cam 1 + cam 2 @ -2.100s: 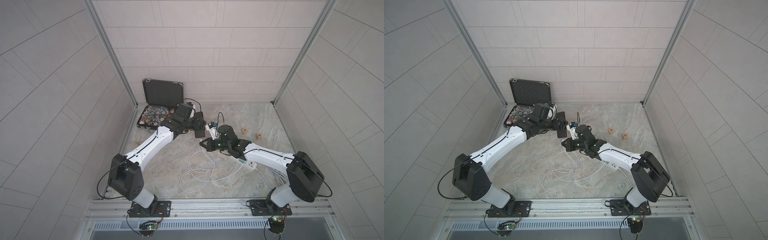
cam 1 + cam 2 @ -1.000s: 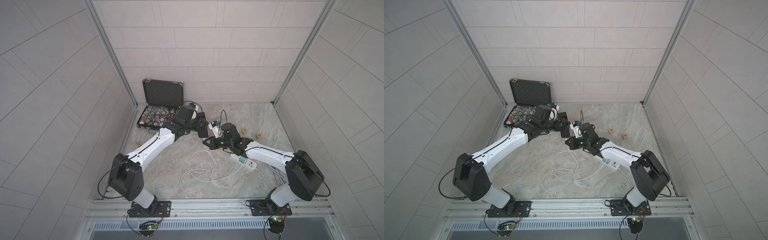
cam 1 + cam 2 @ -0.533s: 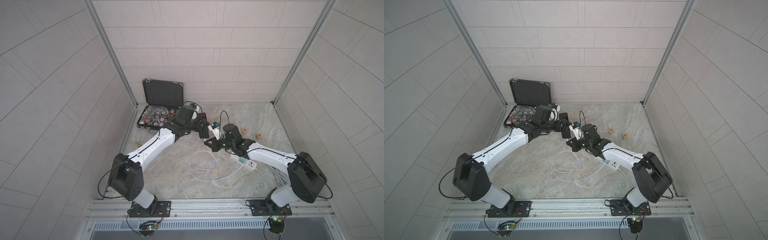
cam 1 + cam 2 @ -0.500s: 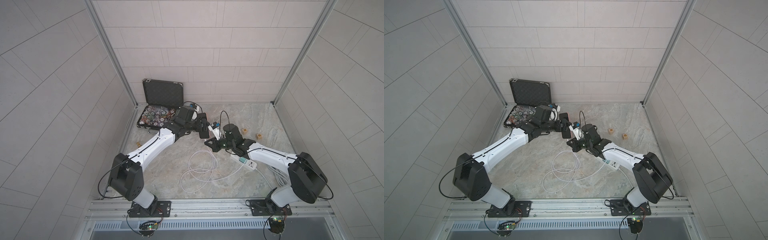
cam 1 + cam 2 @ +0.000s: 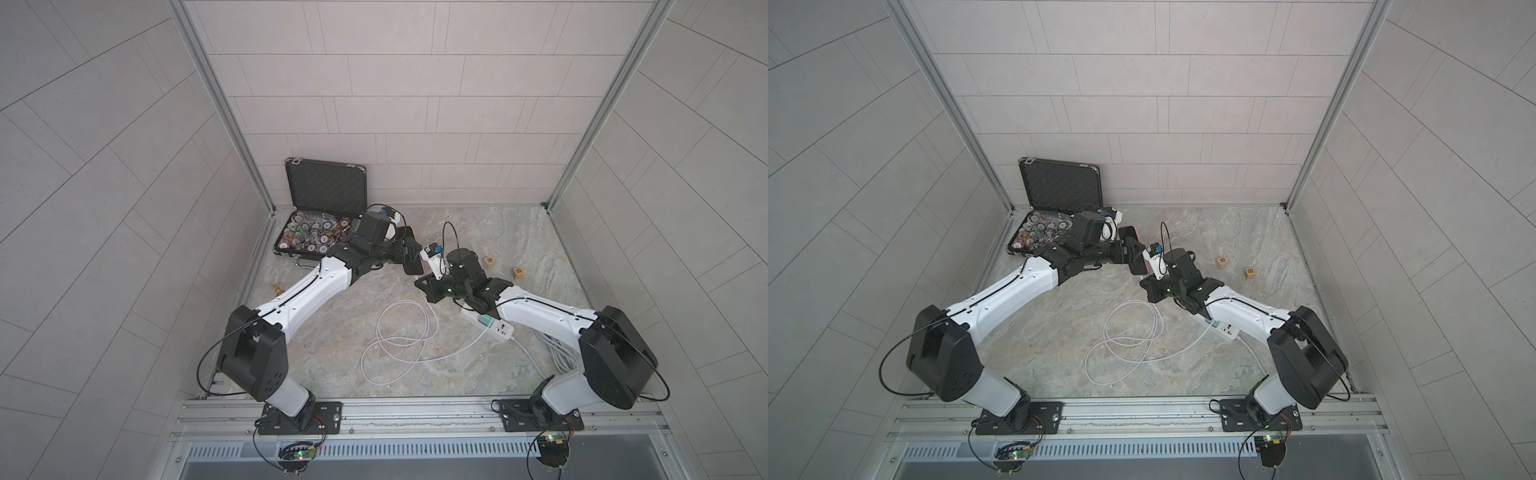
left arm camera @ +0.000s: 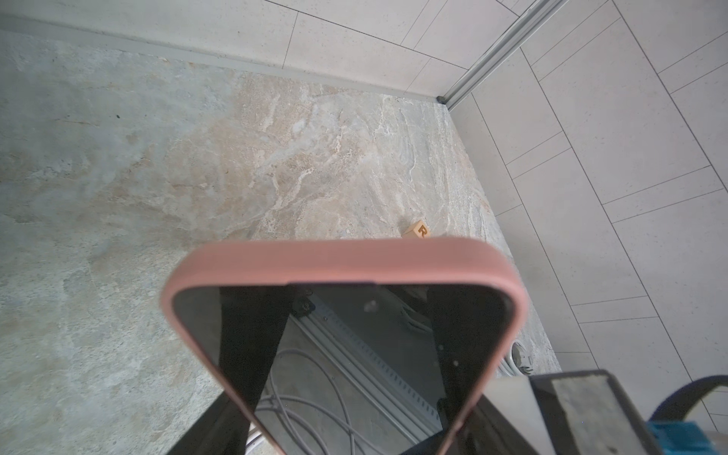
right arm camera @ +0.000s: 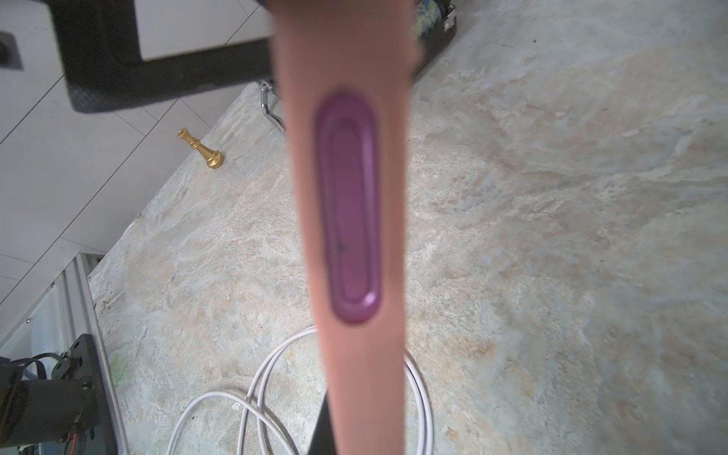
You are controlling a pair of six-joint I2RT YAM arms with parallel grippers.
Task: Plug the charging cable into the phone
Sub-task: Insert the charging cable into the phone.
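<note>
Your right gripper [image 5: 424, 286] is pressed together. The plug tip is hidden, so you can't confirm it is pinched there.

Just ahead of it, almost touching, is the phone [image 5: 414, 268]. It is lifted off the worktop [image 5: 332, 353] and clamped across its width by your left gripper [image 5: 409, 250], jaws set wide on the pink case.

In both top views the phone's long axis runs away from the right gripper toward the back wall, tilted. Its lower end is the one beside that gripper, so the right arm is the nearer one for the insertion.

The right wrist view meets a pink edge head-on, with a purple oblong button on it. That is the phone's long side, not the port end, and no socket can be made out.

Below the right gripper the charging cable [image 7: 425, 394] lies in loose loops.

Farther out beyond the right gripper, two wooden blocks read "R" [image 5: 489, 261] and "B" [image 5: 518, 272]. No brand is legible on the phone.
</note>
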